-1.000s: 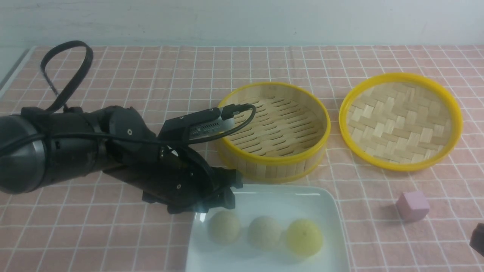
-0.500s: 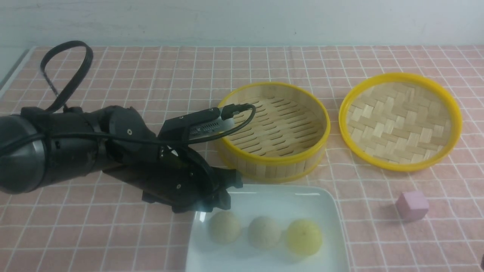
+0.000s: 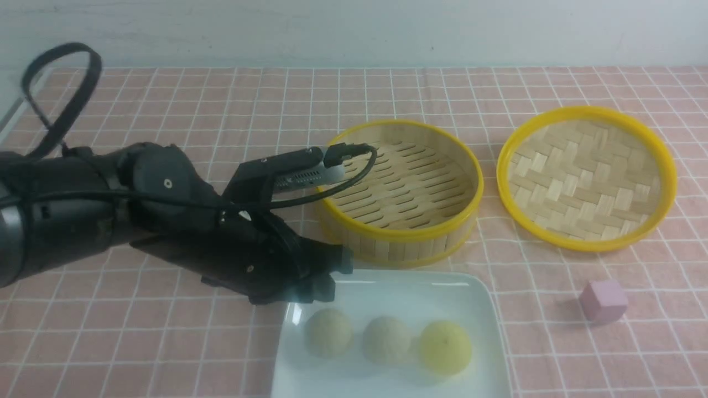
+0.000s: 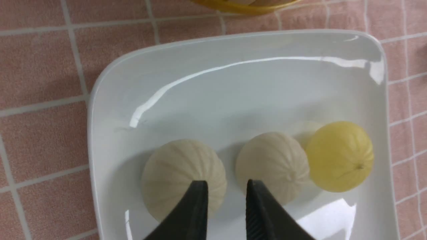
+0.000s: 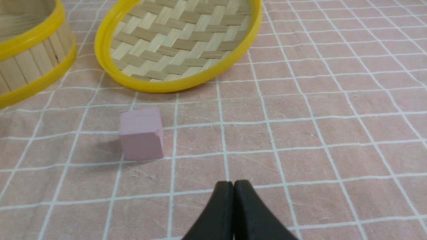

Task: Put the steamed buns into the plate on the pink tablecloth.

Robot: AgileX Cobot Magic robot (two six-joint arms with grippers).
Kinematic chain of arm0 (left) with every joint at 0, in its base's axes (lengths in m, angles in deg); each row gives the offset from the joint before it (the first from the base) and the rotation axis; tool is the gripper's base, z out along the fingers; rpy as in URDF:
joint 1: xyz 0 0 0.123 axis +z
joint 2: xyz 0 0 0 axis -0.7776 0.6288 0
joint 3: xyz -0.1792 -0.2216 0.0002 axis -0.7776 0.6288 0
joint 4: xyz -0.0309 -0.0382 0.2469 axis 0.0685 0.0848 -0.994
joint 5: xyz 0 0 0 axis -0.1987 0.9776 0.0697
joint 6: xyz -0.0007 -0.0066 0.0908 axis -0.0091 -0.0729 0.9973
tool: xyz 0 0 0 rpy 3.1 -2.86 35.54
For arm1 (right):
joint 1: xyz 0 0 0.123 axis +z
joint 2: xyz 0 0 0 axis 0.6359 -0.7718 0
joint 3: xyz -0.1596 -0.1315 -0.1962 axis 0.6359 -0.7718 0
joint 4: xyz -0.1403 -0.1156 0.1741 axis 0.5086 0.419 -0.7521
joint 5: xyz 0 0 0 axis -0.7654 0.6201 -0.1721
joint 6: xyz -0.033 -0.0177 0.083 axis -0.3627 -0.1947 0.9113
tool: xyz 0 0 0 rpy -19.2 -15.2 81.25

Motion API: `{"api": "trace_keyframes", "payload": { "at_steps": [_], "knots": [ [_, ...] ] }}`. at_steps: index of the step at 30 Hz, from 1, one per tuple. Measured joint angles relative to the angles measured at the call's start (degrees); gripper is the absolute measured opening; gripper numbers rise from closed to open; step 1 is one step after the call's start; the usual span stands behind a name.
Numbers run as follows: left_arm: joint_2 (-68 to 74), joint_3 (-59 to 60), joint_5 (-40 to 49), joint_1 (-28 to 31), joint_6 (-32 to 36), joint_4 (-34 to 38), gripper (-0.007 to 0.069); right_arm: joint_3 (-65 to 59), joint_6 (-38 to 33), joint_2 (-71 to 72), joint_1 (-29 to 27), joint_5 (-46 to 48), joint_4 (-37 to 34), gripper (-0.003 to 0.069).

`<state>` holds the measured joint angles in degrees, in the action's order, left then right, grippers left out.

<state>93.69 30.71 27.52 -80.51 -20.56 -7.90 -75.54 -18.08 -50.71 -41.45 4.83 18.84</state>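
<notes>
Three steamed buns lie in a row in the white plate (image 3: pixel 412 298) on the pink tablecloth (image 3: pixel 221 110): a beige one (image 3: pixel 328 332), a second beige one (image 3: pixel 387 340) and a yellow one (image 3: pixel 445 348). My left gripper (image 3: pixel 333 276) hovers over the plate's far left corner. In the left wrist view its jaws (image 4: pixel 224 182) stand a little apart with nothing between them, above the two beige buns (image 4: pixel 183 173) (image 4: pixel 272 166) and beside the yellow bun (image 4: pixel 338 155). My right gripper (image 5: pixel 233 182) is shut and empty over bare cloth, and it is out of the front view.
An empty bamboo steamer basket (image 3: pixel 401 190) stands just behind the plate, close to my left gripper. Its woven lid (image 3: pixel 586 177) lies upside down to the right. A small pink cube (image 3: pixel 603 300) sits right of the plate, near my right gripper (image 5: pixel 141 133).
My left gripper's jaws have narrowed and the arm has risen a little. The right gripper has slipped out of the front view's lower right corner. The buns have not moved.
</notes>
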Motion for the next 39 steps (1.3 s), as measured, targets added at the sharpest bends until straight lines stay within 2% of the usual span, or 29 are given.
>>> {"api": "trace_keyframes", "payload": {
  "at_steps": [7,19,22,26,28,35,39],
  "knots": [
    [-8.0,0.0,0.8,0.0,1.1,-1.4,0.0200,0.0,0.0,0.0,-0.8,0.0,0.0,0.0023],
    [-30.9,0.0,9.1,0.0,2.3,-17.8,0.0192,0.0,0.0,0.0,-4.5,0.0,0.0,0.0036],
    [-34.8,0.0,12.1,0.0,2.4,-19.6,0.0141,0.0,0.0,0.0,-3.6,0.0,0.0,0.0039],
    [-39.1,0.0,16.0,0.0,2.4,-20.5,0.0028,0.0,0.0,0.0,-0.9,0.0,0.0,0.0041],
    [-40.9,0.0,17.4,0.0,2.4,-20.8,0.0011,0.0,0.0,0.0,-0.1,0.0,0.0,0.0044],
    [-51.6,1.0,27.6,0.0,-4.8,-28.3,0.0001,0.0,0.0,0.0,1.0,0.0,0.0,0.0050],
    [-58.5,6.9,29.2,0.0,-10.3,-30.7,0.0001,0.0,0.0,0.0,1.0,0.0,0.0,0.0055]
  ]
}}
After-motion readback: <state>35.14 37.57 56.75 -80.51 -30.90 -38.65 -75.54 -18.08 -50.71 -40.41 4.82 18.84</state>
